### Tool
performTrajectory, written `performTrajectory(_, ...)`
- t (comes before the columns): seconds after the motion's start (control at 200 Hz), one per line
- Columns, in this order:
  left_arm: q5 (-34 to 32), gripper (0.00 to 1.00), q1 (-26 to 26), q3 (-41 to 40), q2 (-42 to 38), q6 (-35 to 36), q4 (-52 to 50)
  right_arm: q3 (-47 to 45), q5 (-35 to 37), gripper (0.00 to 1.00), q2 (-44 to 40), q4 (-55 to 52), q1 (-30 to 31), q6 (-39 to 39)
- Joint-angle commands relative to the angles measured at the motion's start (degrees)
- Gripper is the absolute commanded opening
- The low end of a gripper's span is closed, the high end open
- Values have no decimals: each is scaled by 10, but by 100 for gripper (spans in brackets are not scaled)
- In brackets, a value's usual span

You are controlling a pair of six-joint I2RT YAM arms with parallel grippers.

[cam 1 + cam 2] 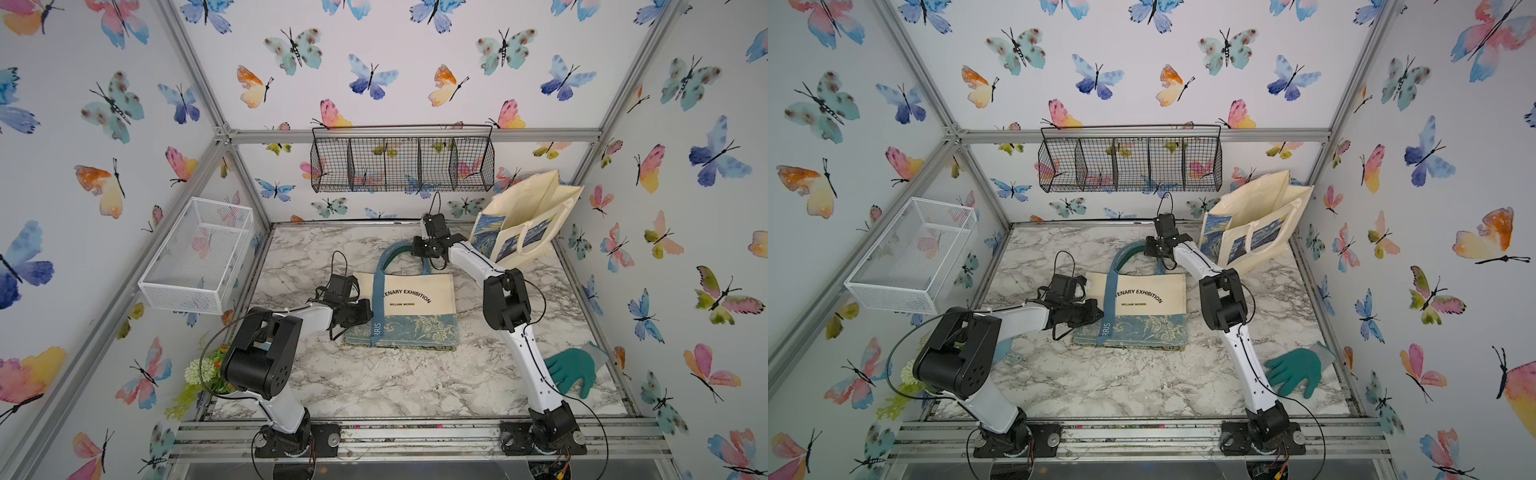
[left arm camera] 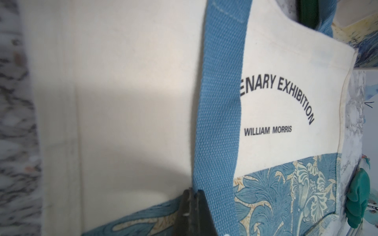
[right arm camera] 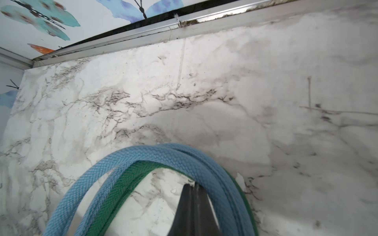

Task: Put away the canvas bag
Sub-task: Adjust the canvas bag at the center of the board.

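The canvas bag (image 1: 415, 299) (image 1: 1142, 299) lies flat on the marble table, cream with a blue floral band, black lettering and blue straps. Its handle loop (image 1: 388, 253) (image 3: 163, 155) curls on the table beyond the bag's far edge. My left gripper (image 1: 365, 309) (image 1: 1098, 311) is low at the bag's left side. In the left wrist view it (image 2: 193, 191) is shut, its tip beside a blue strap (image 2: 221, 102). My right gripper (image 1: 417, 250) (image 1: 1148, 249) (image 3: 193, 185) is shut too, its tip inside the handle loop against the strap's inner edge.
A second cream tote (image 1: 528, 216) with a blue painting print stands open at the back right corner. A green glove (image 1: 571, 370) lies near the right arm's base. A black wire basket (image 1: 401, 166) hangs on the back wall, a white mesh basket (image 1: 199, 257) on the left wall. A fake plant (image 1: 199, 374) sits front left.
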Motion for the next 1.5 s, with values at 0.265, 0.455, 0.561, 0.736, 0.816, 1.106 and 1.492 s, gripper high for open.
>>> performTrajectory(0.265, 0, 0, -1, -10, -1, 3, -49, -16, 71, 2, -56, 48, -13, -9)
performTrajectory(0.455, 1, 0, -1, -8, -2, 4, -50, -6, 64, 2, -54, 39, -13, -9)
performTrajectory(0.561, 2, 0, -1, -6, -2, 4, -52, -5, 45, 3, -57, 18, -12, -9)
performTrajectory(0.736, 3, 0, 0, 9, -28, 7, -62, -125, -4, 8, -136, 22, -5, -25)
performTrajectory(0.816, -4, 6, 0, 24, -45, 10, -77, -192, -38, 14, -181, 23, -2, -38)
performTrajectory(1.106, -87, 46, 23, 82, -85, 48, -165, -303, -71, 28, -273, -131, 0, -30)
performTrajectory(1.492, 25, 54, 137, -19, -108, -12, -123, -546, -61, 51, -436, -157, -1, -62)
